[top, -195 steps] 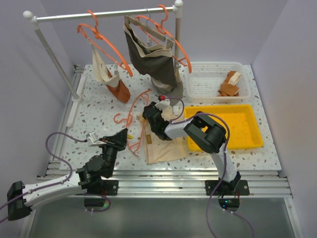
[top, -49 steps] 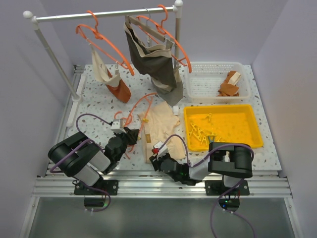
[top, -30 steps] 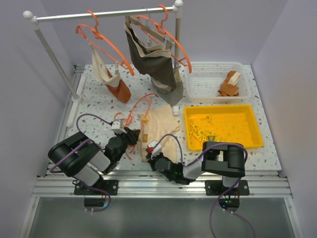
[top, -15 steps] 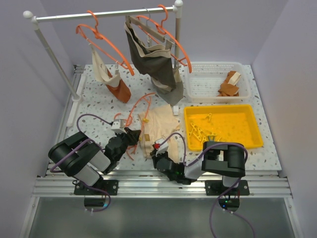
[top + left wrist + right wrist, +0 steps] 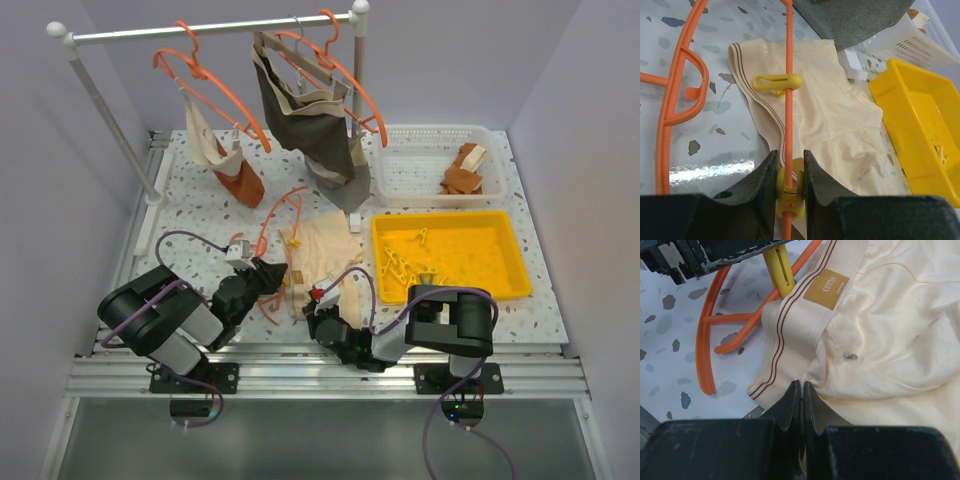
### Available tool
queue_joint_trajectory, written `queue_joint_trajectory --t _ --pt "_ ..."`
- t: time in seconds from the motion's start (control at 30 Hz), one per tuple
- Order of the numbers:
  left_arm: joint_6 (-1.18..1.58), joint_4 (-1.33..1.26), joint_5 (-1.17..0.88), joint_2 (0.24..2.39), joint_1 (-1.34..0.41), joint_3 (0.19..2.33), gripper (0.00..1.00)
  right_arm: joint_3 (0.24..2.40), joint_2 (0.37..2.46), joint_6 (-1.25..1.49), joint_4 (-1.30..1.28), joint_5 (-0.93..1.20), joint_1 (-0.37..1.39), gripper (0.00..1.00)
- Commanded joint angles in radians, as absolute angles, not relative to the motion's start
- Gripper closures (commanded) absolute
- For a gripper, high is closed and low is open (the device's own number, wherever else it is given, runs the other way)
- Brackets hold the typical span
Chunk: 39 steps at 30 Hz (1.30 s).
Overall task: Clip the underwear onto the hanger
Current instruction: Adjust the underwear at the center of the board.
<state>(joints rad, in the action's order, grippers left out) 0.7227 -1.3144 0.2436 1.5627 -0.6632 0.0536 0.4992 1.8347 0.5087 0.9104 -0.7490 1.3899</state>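
On table (image 5: 200, 215) btw the arms, underwear (image 5: 325, 250) lies flat, waistband edge toward your left side. Your left gripper (image 5: 790, 157) pinches the near clip (image 5: 790, 192) on the hanger (image 5: 788, 50) bar. Bar runs straight away from it along the waistband, far clip (image 5: 777, 82) further up. Your right gripper (image 5: 801, 385) is pressed together on a cloth fold beside the waistband. Left's nearer; prob. cloth must feed into near clip.

the cream underwear (image 5: 830, 115) lies rumpled at frame centre on the bench (image 5: 715, 130), brown-striped waistband to the left. the orange hanger (image 5: 788, 55) lies flat, its straight bar crossing that waistband top to bottom, a yellow peg (image 5: 777, 82) astride it.
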Motion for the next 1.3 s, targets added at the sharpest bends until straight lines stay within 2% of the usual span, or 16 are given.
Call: queue_joint_trajectory --t 0.0,0.3,0.47,0.93,1.27 --pt "0.741 -1.896 0.236 1.572 -0.658 -0.195 1.0 0.518 1.856 0.517 0.93 -0.764 1.384 1.0" --pt "0.753 -1.896 0.241 1.555 -0.658 -0.199 1.0 0.54 1.862 0.46 0.897 -0.654 1.384 1.0" --pt "0.752 -1.896 0.245 1.536 -0.658 -0.207 1.0 0.591 1.881 0.463 0.763 -0.591 1.387 1.0" --pt "0.756 -1.898 0.255 1.528 -0.658 -0.218 1.0 0.59 1.876 0.552 0.559 -0.577 1.388 1.0" --pt "0.753 -1.896 0.262 1.499 -0.658 -0.239 1.0 0.566 1.835 0.594 0.505 -0.591 1.388 1.0"
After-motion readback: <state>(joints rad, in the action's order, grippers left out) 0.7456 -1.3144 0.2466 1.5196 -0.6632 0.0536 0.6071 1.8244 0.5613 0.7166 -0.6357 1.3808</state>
